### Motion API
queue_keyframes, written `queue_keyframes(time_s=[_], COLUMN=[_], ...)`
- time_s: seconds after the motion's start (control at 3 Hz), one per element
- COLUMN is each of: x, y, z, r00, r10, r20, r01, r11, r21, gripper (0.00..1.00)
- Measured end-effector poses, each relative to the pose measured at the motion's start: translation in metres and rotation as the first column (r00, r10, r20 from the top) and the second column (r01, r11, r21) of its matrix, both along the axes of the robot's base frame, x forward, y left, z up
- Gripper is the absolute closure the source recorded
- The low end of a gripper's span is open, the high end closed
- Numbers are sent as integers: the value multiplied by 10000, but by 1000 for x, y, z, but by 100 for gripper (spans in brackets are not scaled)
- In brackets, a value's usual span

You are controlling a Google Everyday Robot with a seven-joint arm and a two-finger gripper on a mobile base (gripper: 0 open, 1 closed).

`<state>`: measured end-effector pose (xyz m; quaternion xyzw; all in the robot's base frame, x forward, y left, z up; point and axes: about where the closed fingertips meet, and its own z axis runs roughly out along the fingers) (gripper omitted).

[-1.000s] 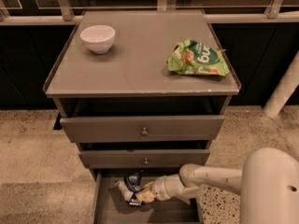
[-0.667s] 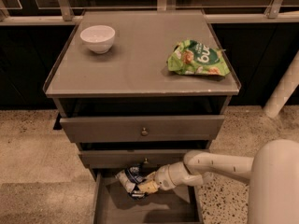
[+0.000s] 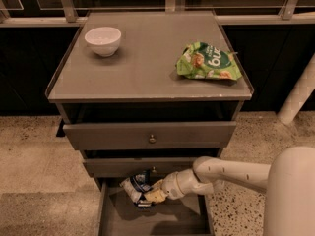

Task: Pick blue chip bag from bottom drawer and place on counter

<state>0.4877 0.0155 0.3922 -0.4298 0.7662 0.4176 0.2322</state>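
The blue chip bag (image 3: 136,187), dark navy with white patches, hangs just above the open bottom drawer (image 3: 153,219), below the middle drawer's front. My gripper (image 3: 149,194) reaches in from the right on a white arm and is shut on the bag's right side, holding it off the drawer floor. The grey counter (image 3: 142,68) with its thin rim lies above all three drawers.
A white bowl (image 3: 103,40) stands at the counter's back left. A bright green snack bag (image 3: 207,62) lies at its right. The top drawer (image 3: 150,134) and middle drawer (image 3: 142,166) stick out slightly. A white pole (image 3: 298,95) stands to the right.
My gripper has lifted the blue chip bag up from the drawer floor towards the middle drawer's front, and the arm has risen with it.
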Motion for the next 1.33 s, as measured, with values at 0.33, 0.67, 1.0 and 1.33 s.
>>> queue_keyframes(time_s=[0.33, 0.67, 1.0, 1.33], x=[-10, -42, -78, -91], y=[13, 29, 37, 37], z=[43, 93, 139, 192], r00=[9982, 9966, 9966, 9908], r10=[162, 191, 96, -44], r20=[578, 798, 814, 1350], r01=[-145, -111, 34, 326], r11=[9995, 9951, 9873, 9777], r21=[-284, -986, -1587, -2074], gripper=[100, 100, 100, 100])
